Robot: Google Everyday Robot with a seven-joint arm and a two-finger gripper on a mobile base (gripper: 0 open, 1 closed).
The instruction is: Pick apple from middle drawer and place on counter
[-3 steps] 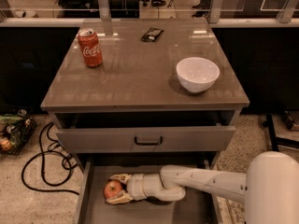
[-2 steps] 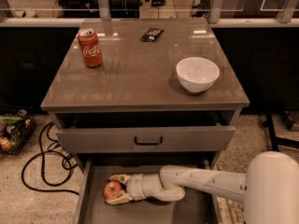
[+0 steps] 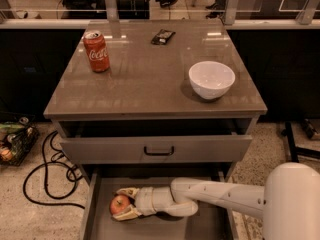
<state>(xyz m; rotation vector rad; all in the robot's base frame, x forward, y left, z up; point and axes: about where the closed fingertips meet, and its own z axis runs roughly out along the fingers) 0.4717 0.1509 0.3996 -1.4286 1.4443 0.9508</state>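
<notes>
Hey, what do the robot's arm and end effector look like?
The arm is smooth, rounded, cream-white, widening to a bulbous shell. Its end effector, in the middle drawer around the apple, has two pale yellowish fingers. No cables or markings visible.

I count one apple [image 3: 119, 205], one Coca-Cola can [image 3: 96, 51], one white bowl [image 3: 211, 79], one dark packet [image 3: 163, 36], two open drawers [image 3: 156, 149], and my one gripper [image 3: 121, 204], clasping the apple in the middle drawer [image 3: 210, 227].
</notes>
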